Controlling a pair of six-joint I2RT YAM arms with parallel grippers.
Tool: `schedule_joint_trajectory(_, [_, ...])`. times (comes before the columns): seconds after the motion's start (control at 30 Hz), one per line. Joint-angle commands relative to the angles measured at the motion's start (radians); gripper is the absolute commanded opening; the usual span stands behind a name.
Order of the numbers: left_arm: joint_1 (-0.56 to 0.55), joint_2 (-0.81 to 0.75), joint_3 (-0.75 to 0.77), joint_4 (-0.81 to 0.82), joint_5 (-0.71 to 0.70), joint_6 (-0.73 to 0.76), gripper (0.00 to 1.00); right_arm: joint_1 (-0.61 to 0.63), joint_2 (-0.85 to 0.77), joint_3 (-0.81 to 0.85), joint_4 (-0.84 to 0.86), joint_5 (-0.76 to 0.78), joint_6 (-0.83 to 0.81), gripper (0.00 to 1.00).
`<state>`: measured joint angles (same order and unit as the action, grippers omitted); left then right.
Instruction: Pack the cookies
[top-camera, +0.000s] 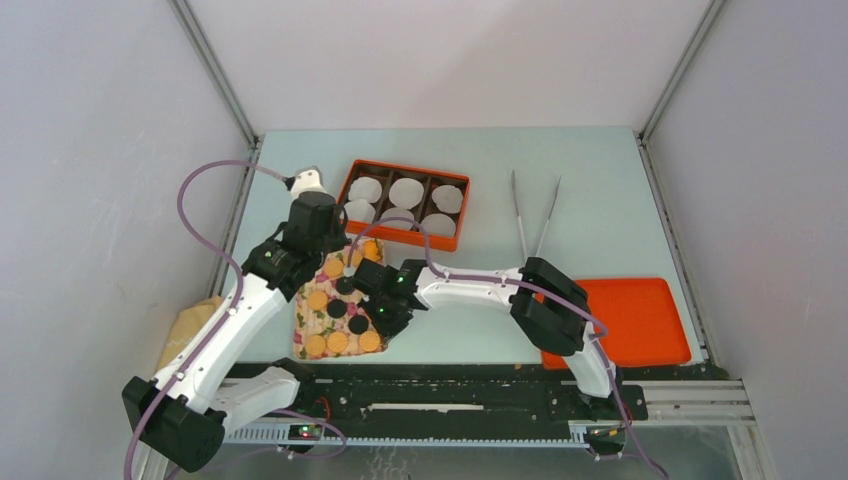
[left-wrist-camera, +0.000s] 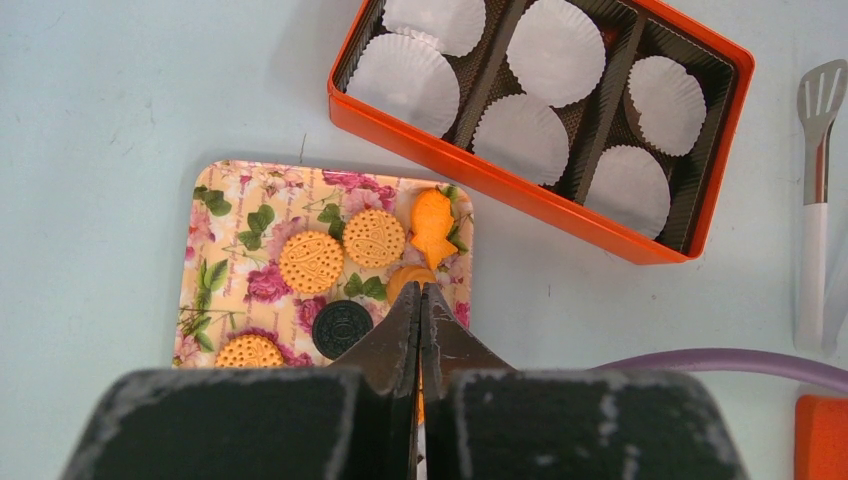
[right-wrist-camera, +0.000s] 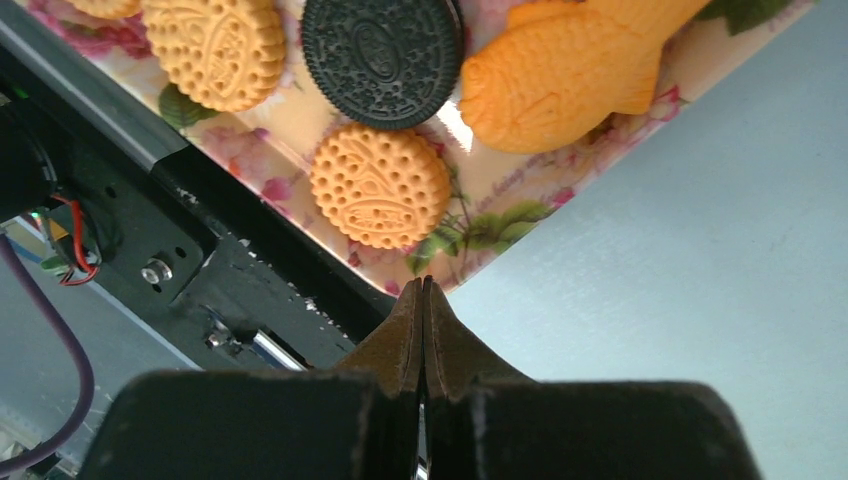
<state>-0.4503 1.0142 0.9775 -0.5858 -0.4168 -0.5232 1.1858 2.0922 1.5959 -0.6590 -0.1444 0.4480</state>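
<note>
Near edge first: floral tray (left-wrist-camera: 228, 235) at approx 7 o'clock of the table (top-camera: 600, 190), all the cookies (left-wrist-camera: 311, 262) lying on it, mostly golden + a few black. R gripper (right-wrist-camera: 422, 285) has tips pressed together w/ nothing btwn, over the tray's edge just beside a golden one. L gripper (left-wrist-camera: 420, 290) is likewise closed up, empty, above the tray. Further back, approx 12 o'clock, orange box (left-wrist-camera: 500, 182) w/ six paper cups (left-wrist-camera: 557, 50), none holding a cookie. Tongs (top-camera: 535, 215) at 1 o'clock, orange lid (top-camera: 640, 320) at 4. Looks like zero packed, whole job left.
</note>
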Motion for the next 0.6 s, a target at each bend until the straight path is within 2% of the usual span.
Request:
schedule_joint_trajectory(0.0, [0.002, -0.004, -0.019, 0.033, -0.035, -0.004, 0.00, 0.006, 0.018, 0.035, 0.013, -0.019, -0.001, 0.00])
schedule_joint_trajectory(0.33, [0.002, 0.019, -0.022, 0.033, -0.040, -0.001, 0.00, -0.017, 0.105, 0.011, 0.042, -0.058, 0.014, 0.00])
schedule_joint_trajectory(0.57, [0.002, 0.019, -0.021, 0.036, -0.035, -0.002, 0.00, -0.087, -0.016, -0.152, -0.024, 0.038, 0.044, 0.00])
